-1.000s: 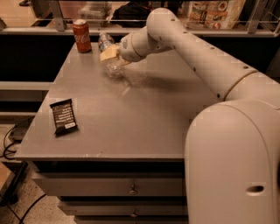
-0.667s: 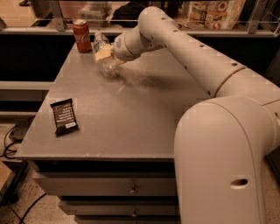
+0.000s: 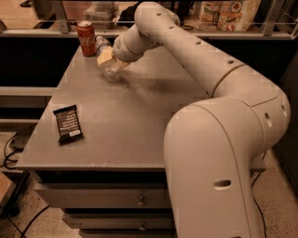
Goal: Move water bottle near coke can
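Operator, note: the arm runs from its bulky base at lower right, across the grey table, to the far left corner; the gripper sits at the end of it, low over the tabletop and just right of the coke can; you see one pale yellowish finger lying across the water bottle, and the gripper is partly open and opening, letting go of the bottle at its upper part; the bottle is tilted, its neck end leaning toward the can and its clear crinkled body pointing down toward the table; whether its base touches the surface, you cannot tell from this view; the bottle is near the can, a small gap showing between them, not touching; the can stands upright at the far left edge of the table, silver top up; a dark snack wrapper lies flat near the front left edge, well apart from both bottle and can; below the tabletop you see drawers with small knobs; cables trail on the floor at left; behind the table, past a metal rail, printed packages sit at upper right.
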Action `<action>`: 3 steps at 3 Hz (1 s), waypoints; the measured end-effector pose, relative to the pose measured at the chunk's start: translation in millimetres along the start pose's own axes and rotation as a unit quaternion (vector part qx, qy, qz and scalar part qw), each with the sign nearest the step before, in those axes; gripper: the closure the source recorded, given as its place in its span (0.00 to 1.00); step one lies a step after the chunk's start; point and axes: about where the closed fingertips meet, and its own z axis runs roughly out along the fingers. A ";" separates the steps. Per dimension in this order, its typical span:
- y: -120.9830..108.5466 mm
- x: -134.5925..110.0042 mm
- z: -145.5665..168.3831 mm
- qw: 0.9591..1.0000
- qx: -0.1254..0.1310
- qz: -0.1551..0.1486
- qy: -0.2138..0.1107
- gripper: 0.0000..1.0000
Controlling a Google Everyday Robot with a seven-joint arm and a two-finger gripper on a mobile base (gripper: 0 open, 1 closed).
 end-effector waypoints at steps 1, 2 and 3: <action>-2.7 -0.5 3.2 1.000 0.007 0.002 0.005 0.37; -2.5 -0.8 2.9 1.000 0.006 0.003 0.005 0.12; -3.0 -1.0 3.0 1.000 0.003 0.007 0.007 0.00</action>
